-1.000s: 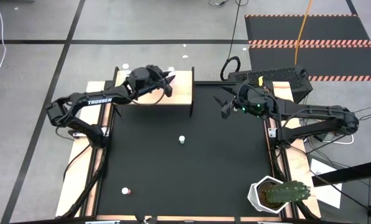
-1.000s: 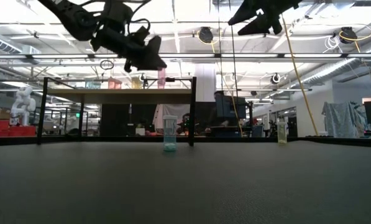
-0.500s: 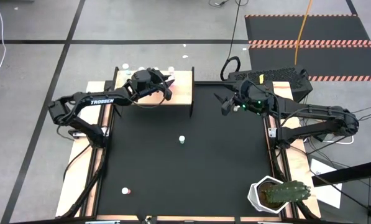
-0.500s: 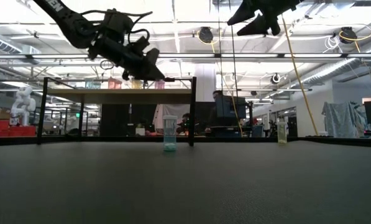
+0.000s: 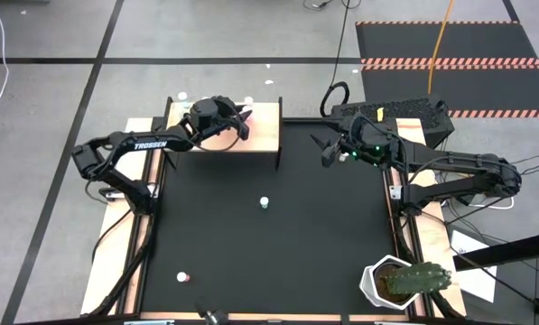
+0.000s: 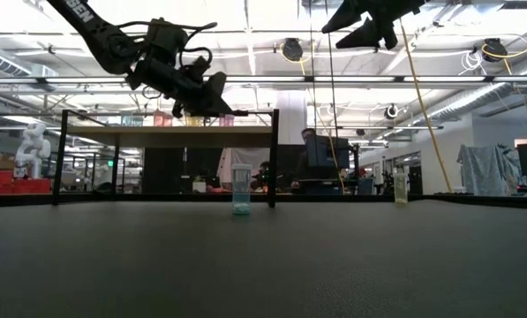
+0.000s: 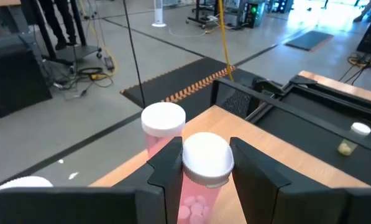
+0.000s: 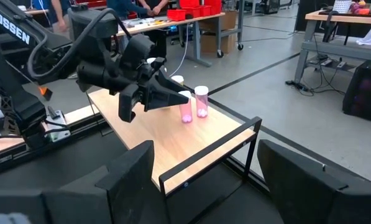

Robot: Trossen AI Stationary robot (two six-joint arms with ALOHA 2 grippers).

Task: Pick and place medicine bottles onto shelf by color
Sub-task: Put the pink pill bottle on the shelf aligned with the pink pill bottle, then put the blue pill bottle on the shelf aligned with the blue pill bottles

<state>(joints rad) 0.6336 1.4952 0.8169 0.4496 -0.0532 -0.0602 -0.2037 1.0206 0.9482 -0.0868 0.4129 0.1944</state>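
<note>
The left tool [image 5: 243, 125] is positioned over the shelf [image 5: 264, 135], at its far right part, and a pink bottle [image 7: 203, 180] with a white cap is gripped between its two dark fingers [image 7: 171, 169]. The jaws are narrow, closed on the body of this bottle just under the cap. In the right wrist view the held bottle is seen upright, with its base at the pale wood of the shelf top; whether it already rests on the board cannot be told. A second pink bottle [image 7: 162, 129] is standing on the shelf just beside the held one, on the side of the far edge.

The right tool [image 5: 328, 155] is held high above the far right corner of the black table [image 5: 278, 244], well apart from the shelf. Its fingers are spread wide and nothing is held between them.

One blue bottle [image 6: 240, 191] is standing upright near the middle of the table. A small bottle with a reddish body [image 5: 183, 277] is seen near the front left corner of the table. In the low view a yellowish bottle [image 6: 401, 186] is seen at the right, far from the others. A white pot with a green cactus [image 5: 404, 281] is placed at the front right corner of the table.
</note>
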